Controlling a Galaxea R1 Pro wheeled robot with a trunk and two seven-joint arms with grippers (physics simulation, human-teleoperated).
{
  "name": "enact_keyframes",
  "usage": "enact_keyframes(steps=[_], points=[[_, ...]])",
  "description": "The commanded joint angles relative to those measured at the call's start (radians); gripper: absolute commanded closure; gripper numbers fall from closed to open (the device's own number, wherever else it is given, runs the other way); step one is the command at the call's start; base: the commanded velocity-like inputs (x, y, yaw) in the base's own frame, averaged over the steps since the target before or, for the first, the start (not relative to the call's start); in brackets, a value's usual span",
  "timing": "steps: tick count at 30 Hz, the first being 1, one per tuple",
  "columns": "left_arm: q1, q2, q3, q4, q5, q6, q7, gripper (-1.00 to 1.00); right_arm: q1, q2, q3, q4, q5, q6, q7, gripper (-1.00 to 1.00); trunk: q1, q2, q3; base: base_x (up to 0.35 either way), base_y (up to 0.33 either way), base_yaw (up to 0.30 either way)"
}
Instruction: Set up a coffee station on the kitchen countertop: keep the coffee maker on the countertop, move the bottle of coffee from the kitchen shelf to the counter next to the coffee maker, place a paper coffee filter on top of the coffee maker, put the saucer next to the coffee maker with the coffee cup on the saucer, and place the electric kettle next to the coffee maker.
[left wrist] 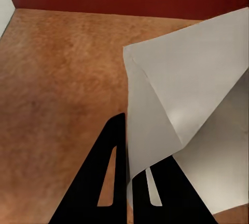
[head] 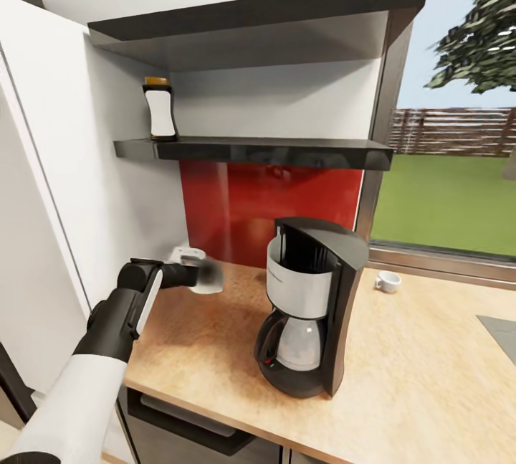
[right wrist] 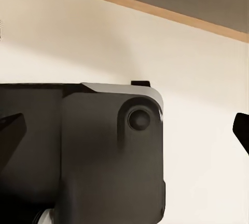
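- While the left gripper (left wrist: 127, 182) holds the paper filter (left wrist: 192, 109) above the desk (head: 401, 371), its jaws are clamped together on the sheet's lower edge, so the filter step looks to be the one in hand.
- In the head view the filter (head: 204, 274) hangs near the red back wall (head: 272, 199), to the left of the coffee maker (head: 312, 306) and apart from it.
- The next move, as I judge it, calls for lifting the sheet higher than the machine's black top and carrying it rightward over it before letting go; the paper is limp and folded, so it may drape or slide off.
- The coffee bottle (head: 160, 109) stands upright on the shelf (head: 272, 150), not yet brought down.
- A cup (head: 388, 280) sits on the desk by the window (head: 451, 184), well apart from the machine.
- No saucer or kettle can be made out.
- The right wrist view shows a dark robot part over a pale floor; two dark tips sit at opposite edges of that picture, so those jaws appear wide apart and empty.
- The head view blurs the left jaws against the filter.
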Motion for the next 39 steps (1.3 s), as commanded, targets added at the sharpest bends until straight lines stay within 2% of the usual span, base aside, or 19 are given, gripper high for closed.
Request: enact_keyframes(steps=[1,6,7,17,20,23,26,29,32,35,39], points=[[-0.004,0.003,-0.002,-0.001,-0.013,0.004,-0.022,1.00,0.000,0.001,-0.004,0.001,0.006,-0.003,-0.003,-1.00,0.000,-0.001,0.001,0.000,0.000,0.000],[-0.046,0.037,-0.005,0.000,-0.016,0.026,-0.160,1.00,0.000,0.001,-0.003,0.001,0.006,-0.003,-0.003,-1.00,0.000,-0.001,0.009,0.000,0.000,0.000],[-0.078,0.057,-0.006,0.007,-0.016,0.035,-0.207,1.00,-0.001,0.001,-0.003,0.001,0.007,-0.003,-0.003,-1.00,0.000,-0.001,0.010,0.000,0.000,0.000],[-0.113,0.066,0.003,0.015,-0.024,0.048,-0.230,1.00,0.000,0.001,-0.003,0.001,0.008,-0.003,-0.003,-1.00,0.000,-0.001,0.017,0.000,0.000,0.000],[-0.133,0.066,0.004,0.024,-0.030,0.051,-0.230,1.00,0.000,0.001,-0.004,0.001,0.008,-0.003,-0.003,-1.00,0.000,-0.001,0.017,0.000,0.000,0.000],[-0.181,0.067,0.004,0.077,-0.032,0.053,-0.230,1.00,0.000,0.001,-0.004,0.001,0.008,-0.003,-0.003,-1.00,0.000,-0.001,0.017,0.000,0.000,0.000],[-0.251,0.068,0.016,0.186,-0.033,0.053,-0.230,1.00,0.000,0.001,-0.003,0.001,0.008,-0.003,-0.003,-1.00,0.000,-0.001,0.017,0.000,0.000,0.000],[-0.358,0.070,0.044,0.390,-0.033,0.054,-0.231,1.00,-0.001,0.001,-0.003,0.001,0.008,-0.003,-0.003,-1.00,0.000,-0.001,0.017,0.000,0.000,0.000],[-0.481,0.077,0.056,0.617,-0.029,0.055,-0.232,1.00,0.000,0.001,-0.003,0.001,0.008,-0.003,-0.003,-1.00,0.000,-0.001,0.017,0.000,0.000,0.000],[-0.552,0.085,0.059,0.736,-0.025,0.056,-0.235,1.00,0.000,0.001,-0.003,0.001,0.008,-0.003,-0.003,-1.00,0.000,-0.001,0.017,0.000,0.000,0.000],[-0.585,0.091,0.057,0.779,-0.024,0.056,-0.266,1.00,0.000,0.001,-0.003,0.001,0.008,-0.003,-0.003,-1.00,0.000,-0.001,0.017,0.000,0.000,0.000]])
